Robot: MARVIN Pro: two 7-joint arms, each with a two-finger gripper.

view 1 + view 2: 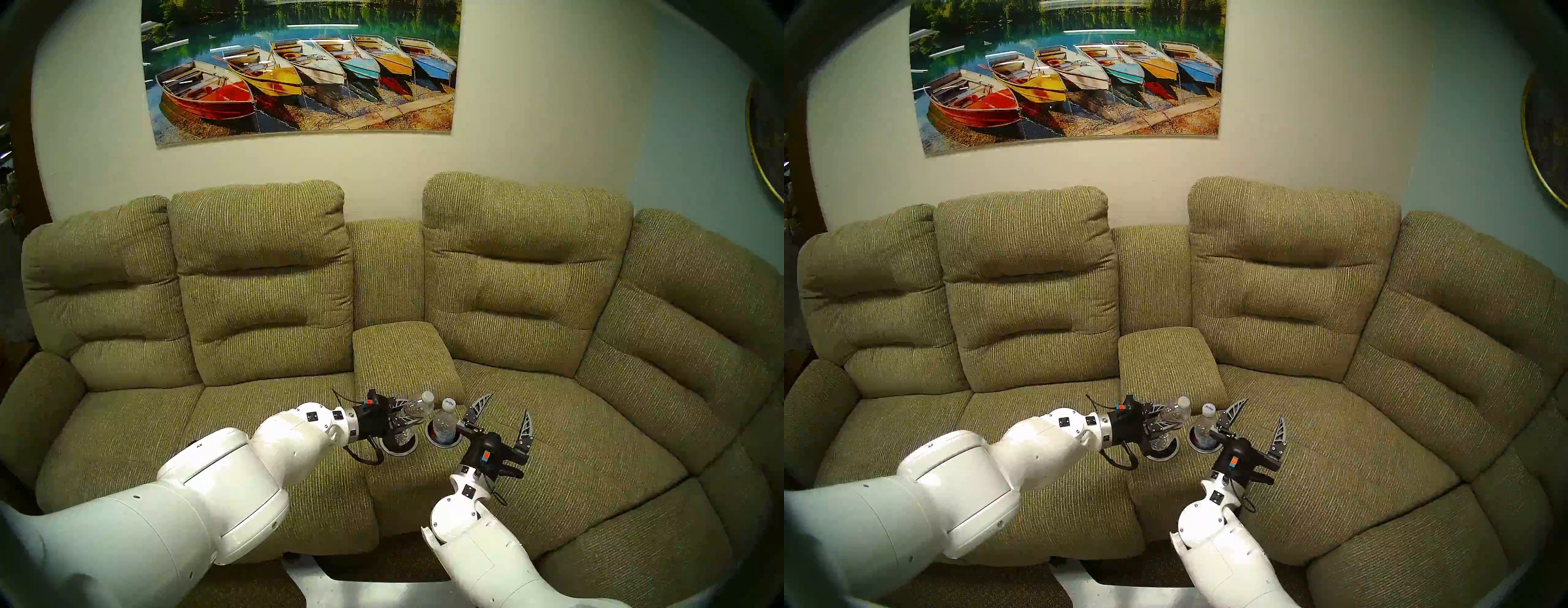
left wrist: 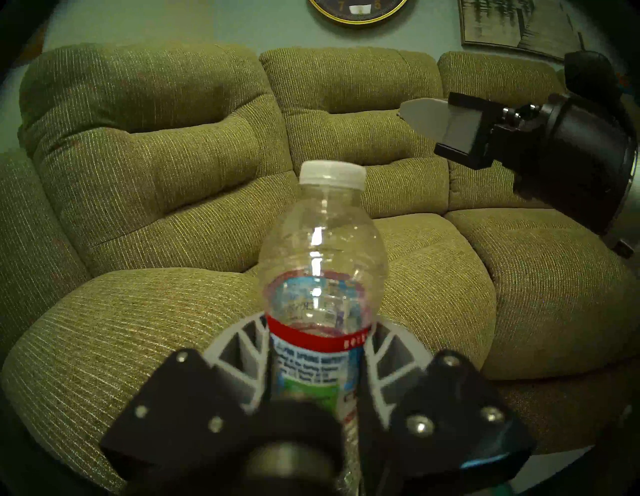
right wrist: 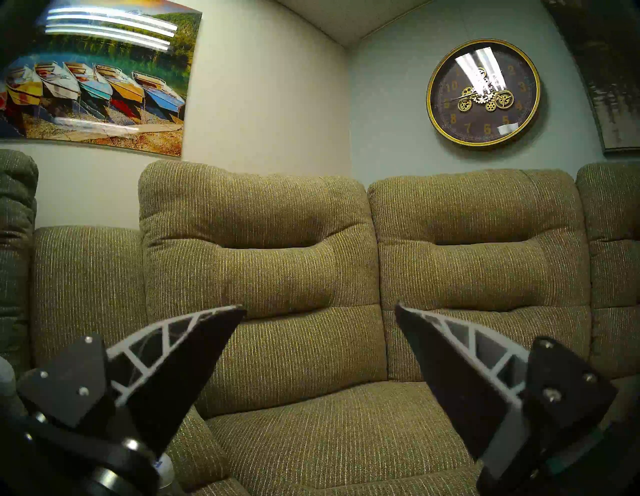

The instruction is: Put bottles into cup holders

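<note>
The left gripper [image 1: 409,414]'s jaws are clamped around the label of the red-banded bottle [image 1: 418,409], while the right gripper [image 1: 507,418] stands spread wide with nothing between its fingers. That held bottle is tilted, cap leaning toward the right, and its base looks to be at or just inside the left cup holder [image 1: 399,448]; the arm hides the bottom, so how deep it sits can't really be told. The other bottle [image 1: 445,426], blue-labelled, already stands upright in the right cup holder [image 1: 443,439], just beside the held one.

So the step in hand looks like seating the second bottle; the robot would do well to bring it upright first, since a leaning base probably catches on the silver rim; then lower straight down and only open once it rests on the bottom. The clear plastic likely dents under a hard squeeze, so a gentle grip helps; the seated bottle's cap is close enough that a sideways swing could knock it. The right gripper sits near the seated bottle over the sofa [image 1: 594,446] cushion and is best kept out of the way.
</note>
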